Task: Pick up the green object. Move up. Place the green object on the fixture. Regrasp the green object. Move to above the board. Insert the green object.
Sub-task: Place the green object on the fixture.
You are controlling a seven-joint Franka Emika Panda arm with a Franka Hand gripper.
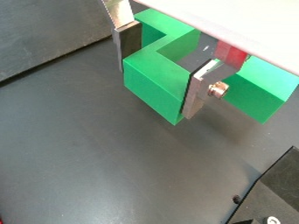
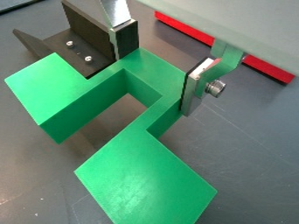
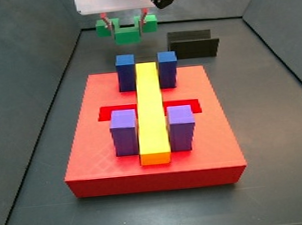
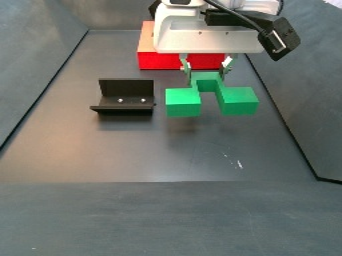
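Observation:
The green object (image 4: 182,100) is a bright green block with two wide lobes and an offset middle. It is held above the dark floor beside the fixture (image 4: 123,98). My gripper (image 4: 203,72) stands over it. In both wrist views the silver fingers press on either side of its middle bridge (image 1: 158,83) (image 2: 128,166); the gripper (image 1: 160,85) (image 2: 159,80) is shut on it. In a side view the green object (image 3: 128,28) shows behind the board (image 3: 104,159), under the gripper (image 3: 127,24).
The black fixture (image 3: 193,44) (image 2: 76,39) stands on the floor beside the green object. The red board carries a long yellow bar (image 3: 150,115), two blue blocks (image 3: 126,71) and two purple blocks (image 3: 124,133). Its red edge (image 2: 233,57) shows behind the fingers.

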